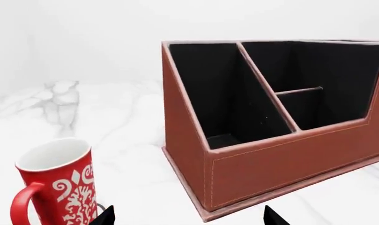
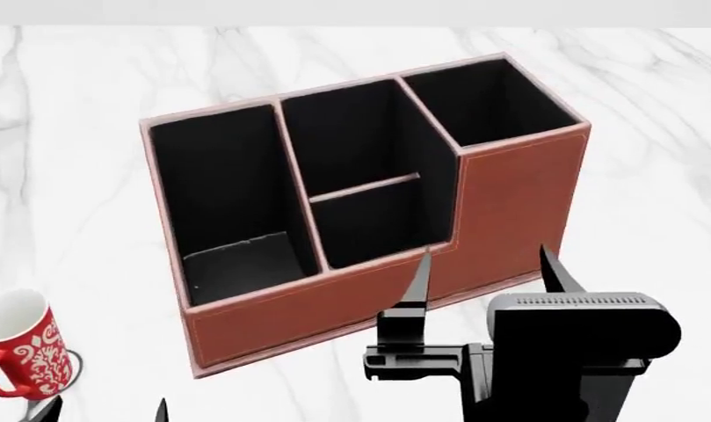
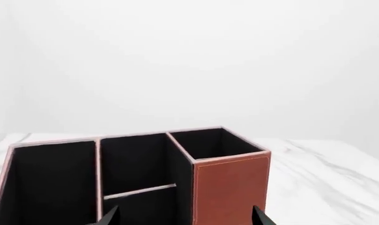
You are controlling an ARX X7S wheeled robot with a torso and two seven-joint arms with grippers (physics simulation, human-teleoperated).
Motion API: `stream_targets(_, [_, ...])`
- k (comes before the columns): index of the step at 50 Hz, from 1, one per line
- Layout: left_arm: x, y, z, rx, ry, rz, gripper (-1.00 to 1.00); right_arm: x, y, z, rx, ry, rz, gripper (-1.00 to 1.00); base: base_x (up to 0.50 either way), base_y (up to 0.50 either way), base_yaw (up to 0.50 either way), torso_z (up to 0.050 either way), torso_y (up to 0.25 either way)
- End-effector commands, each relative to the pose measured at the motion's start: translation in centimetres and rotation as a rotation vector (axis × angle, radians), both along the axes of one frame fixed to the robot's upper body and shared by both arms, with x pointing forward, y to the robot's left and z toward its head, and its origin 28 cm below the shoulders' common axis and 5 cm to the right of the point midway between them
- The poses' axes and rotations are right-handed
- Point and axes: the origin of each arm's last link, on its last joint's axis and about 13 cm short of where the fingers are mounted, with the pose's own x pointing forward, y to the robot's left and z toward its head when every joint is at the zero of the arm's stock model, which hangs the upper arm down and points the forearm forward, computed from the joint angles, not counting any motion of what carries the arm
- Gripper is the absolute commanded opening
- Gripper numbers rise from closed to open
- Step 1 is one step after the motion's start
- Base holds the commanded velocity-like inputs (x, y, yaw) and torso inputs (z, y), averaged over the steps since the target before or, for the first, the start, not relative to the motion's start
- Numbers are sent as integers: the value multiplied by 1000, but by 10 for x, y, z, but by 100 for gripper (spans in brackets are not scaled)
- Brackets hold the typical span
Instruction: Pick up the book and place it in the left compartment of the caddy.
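Book (image 2: pixel 240 262) placement does not look done, as far as I can judge. Only a bare dark surface shows low in the front end of the left compartment (image 2: pixel 221 167) of the caddy (image 2: pixel 519 202), behind the low front wall. No book shows plainly on the marble table (image 2: pixel 660 105). I take that surface to be the compartment's own floor, not the book, though black on black makes its outline hard to read.

The right gripper (image 2: pixel 487 277) hangs in front of the caddy's stepped front wall with its 2 fingers spread wide and nothing between them. The left gripper (image 2: pixel 105 411) shows only as 2 fingertips at the lower edge of the head view, near the red mug (image 2: pixel 21 352). They are also parted and empty. What is left, by my reading, is picking up the book and placing it in the left compartment.

The head view looks down into all 4 sections and shows part of the left compartment's bare floor. It also shows that the 2 short middle sections and the tall square section hold nothing. The left wrist view looks in from low and beside the caddy, so only a sliver of the bare floor shows at the foot of that compartment. It does show the mug standing upright, well apart from the caddy. The right wrist view cuts off the compartment floors, and the book does not appear there at all.
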Motion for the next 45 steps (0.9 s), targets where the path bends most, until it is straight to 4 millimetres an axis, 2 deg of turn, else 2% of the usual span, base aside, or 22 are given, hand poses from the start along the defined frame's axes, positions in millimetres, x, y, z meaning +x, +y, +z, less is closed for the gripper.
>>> stream_targets(1, [0, 0, 0, 0, -1, 0, 100, 0, 0, 1, 3, -9, -11, 100, 0, 0, 0, 0, 0])
stream_targets(12, [0, 0, 0, 0, -1, 0, 100, -1, 2, 0, 11, 3, 52, 100, 8, 0, 0, 0, 0])
stream_targets(37, [0, 0, 0, 1, -1, -1, 100, -1, 3, -1, 8, -9, 65, 100, 500, 0, 0, 0, 0])
stream_targets(45, [0, 0, 0, 1, -2, -1, 100, -2, 3, -1, 5, -12, 63, 100, 0, 0, 0, 0, 2])
